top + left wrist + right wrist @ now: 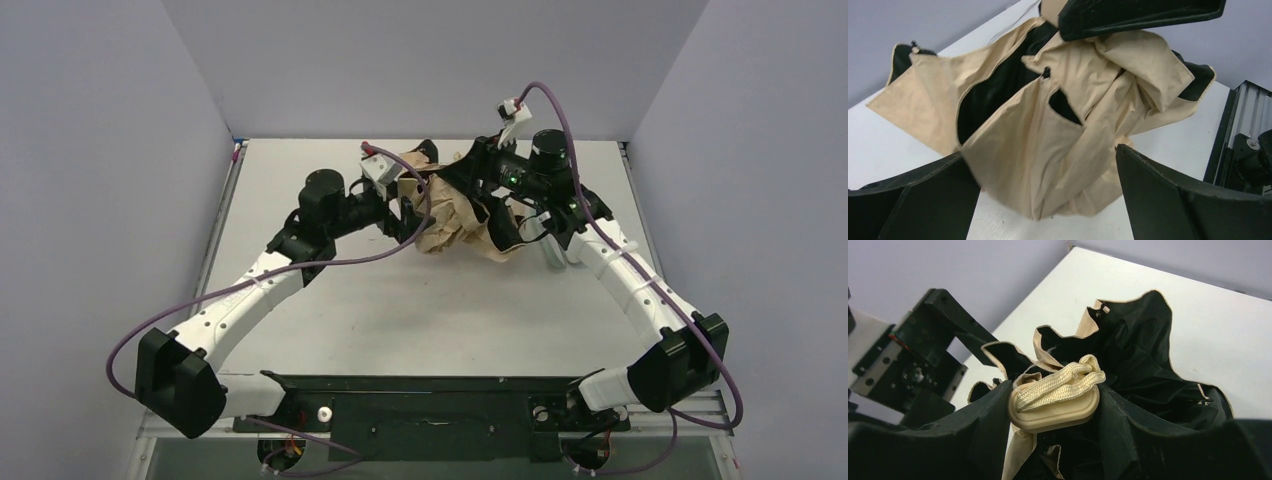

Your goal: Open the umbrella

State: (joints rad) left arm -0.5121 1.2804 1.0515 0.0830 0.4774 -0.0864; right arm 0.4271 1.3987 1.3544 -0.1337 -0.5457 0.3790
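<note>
Sprawling crumpled near the bench's [420, 300] far edge, the peach umbrella [452, 215] hides its axis; the right gripper [1053, 402] clamps its oval handle [1065, 415]. The left gripper [1040, 157] gapes.

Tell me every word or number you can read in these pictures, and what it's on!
None: there are no readable words, numbers or logos in any view.
The umbrella fabric is plain tan and black; its handle and cord bear no print.
The red-and-white connector on the right arm's cable is too small to read.
</note>
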